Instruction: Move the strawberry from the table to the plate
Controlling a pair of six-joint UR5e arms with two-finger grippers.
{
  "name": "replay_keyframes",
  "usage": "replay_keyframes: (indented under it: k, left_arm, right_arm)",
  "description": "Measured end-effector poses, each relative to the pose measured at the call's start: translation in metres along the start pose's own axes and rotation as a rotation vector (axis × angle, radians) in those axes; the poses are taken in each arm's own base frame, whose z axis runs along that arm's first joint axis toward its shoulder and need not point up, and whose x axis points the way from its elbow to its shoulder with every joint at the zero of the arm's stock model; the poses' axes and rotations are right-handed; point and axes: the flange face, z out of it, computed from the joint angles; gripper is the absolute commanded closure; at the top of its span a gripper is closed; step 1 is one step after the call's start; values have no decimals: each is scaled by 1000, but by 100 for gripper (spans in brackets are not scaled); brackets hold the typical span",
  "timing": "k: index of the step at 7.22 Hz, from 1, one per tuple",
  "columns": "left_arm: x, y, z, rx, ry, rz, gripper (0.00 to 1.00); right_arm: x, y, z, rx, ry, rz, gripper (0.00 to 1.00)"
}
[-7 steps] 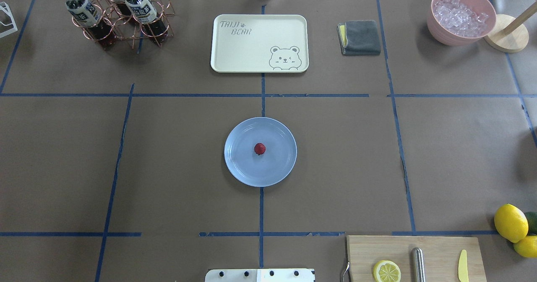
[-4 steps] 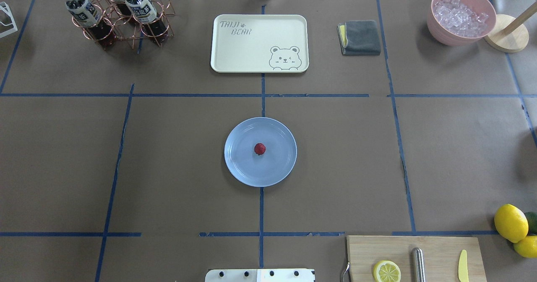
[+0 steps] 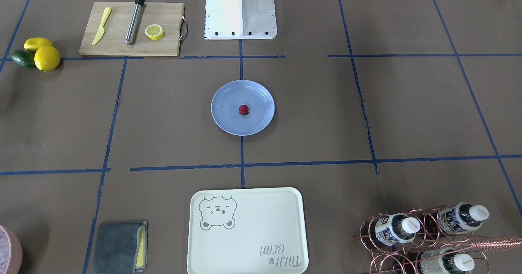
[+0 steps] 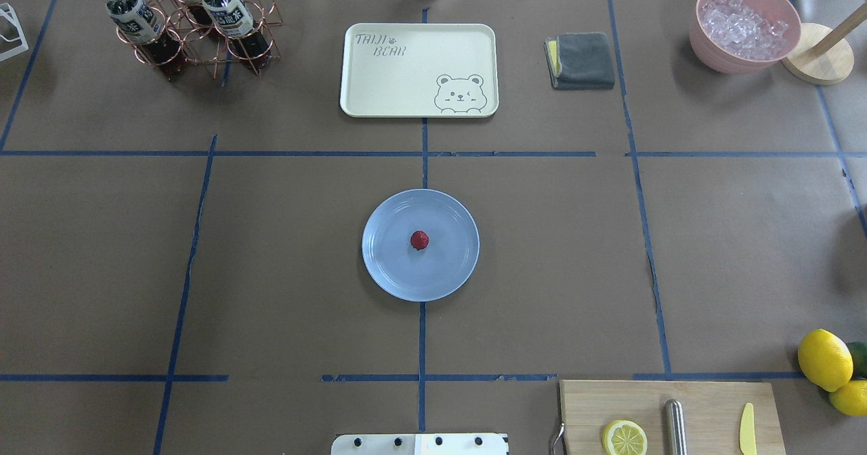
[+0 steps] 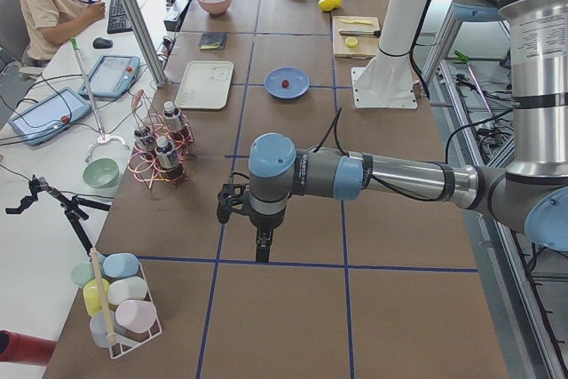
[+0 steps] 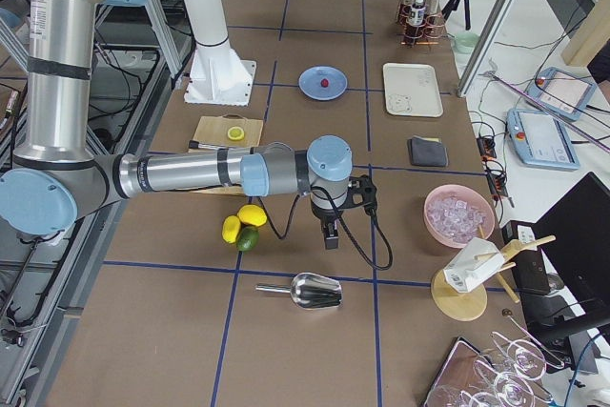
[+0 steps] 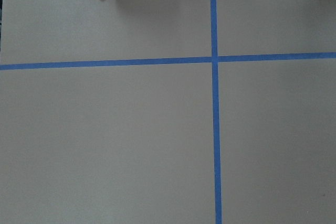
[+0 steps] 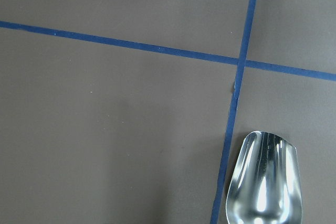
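The small dark-red strawberry [image 4: 419,240] [image 3: 243,109] rests at the middle of the round light-blue plate [image 4: 386,272] [image 3: 225,123], which sits on the brown-paper table [image 4: 271,272]. No arm reaches into the overhead or front-facing views. My left gripper [image 5: 263,252] hangs over the table's left end, far from the plate [image 5: 297,90]; I cannot tell whether it is open or shut. My right gripper [image 6: 331,236] hangs over the right end near the lemons [image 6: 243,221], far from the plate [image 6: 310,73]; I cannot tell its state either. Neither wrist view shows any fingers.
A cream bear tray [image 4: 418,69], a grey cloth [image 4: 581,60], a bottle rack [image 4: 193,25] and a pink ice bowl [image 4: 744,25] line the far side. A cutting board [image 4: 667,414] lies near right. A metal scoop [image 8: 265,182] lies under the right wrist.
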Motion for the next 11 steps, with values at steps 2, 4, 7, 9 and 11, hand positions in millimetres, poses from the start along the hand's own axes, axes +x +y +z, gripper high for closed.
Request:
replay_keyframes:
  k: [2, 4, 7, 9, 11]
  left_arm:
    - [6, -14, -5, 18, 8, 16, 0]
    - [10, -31, -6, -27, 13, 16, 0]
    - [9, -41, -2, -91, 22, 64, 0]
    - [6, -41, 8, -94, 72, 63, 0]
    - [5, -37, 11, -80, 95, 105, 0]
  right_arm:
    - [0, 0, 1, -1, 1, 0, 0]
    - [0, 1, 1, -1, -1, 0, 0]
    - [1, 1, 1, -2, -3, 1, 0]
    - [1, 2, 2, -3, -3, 2, 0]
    - [2, 2, 3, -5, -3, 4, 0]
